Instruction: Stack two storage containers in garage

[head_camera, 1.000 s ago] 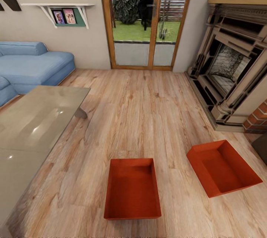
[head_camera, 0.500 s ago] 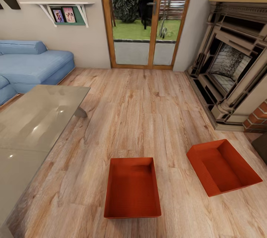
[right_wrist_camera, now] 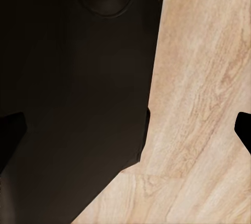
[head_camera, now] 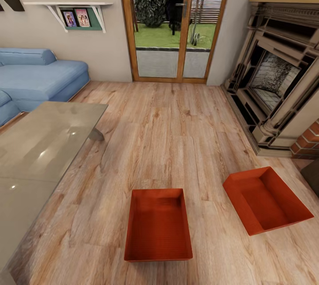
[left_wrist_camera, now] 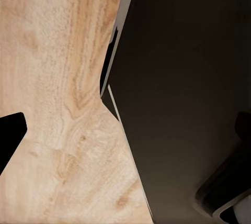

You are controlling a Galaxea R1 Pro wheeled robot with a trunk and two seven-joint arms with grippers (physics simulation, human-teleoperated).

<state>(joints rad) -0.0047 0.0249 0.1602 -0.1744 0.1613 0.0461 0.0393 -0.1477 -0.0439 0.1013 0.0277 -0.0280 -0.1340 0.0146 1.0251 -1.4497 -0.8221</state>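
On the light wood plank floor, two red-orange low-walled rectangular storage containers lie apart; both pincers' spread I cannot tell.

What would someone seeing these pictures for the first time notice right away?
Two red-orange storage containers stand out on the light wood floor: one storage container lies straight ahead in the foreground, the other storage container sits apart to its right, turned at an angle, near the brick fireplace. Beyond them a glass door opens on a green garden, with a blue sofa and a glass-topped table at the left.
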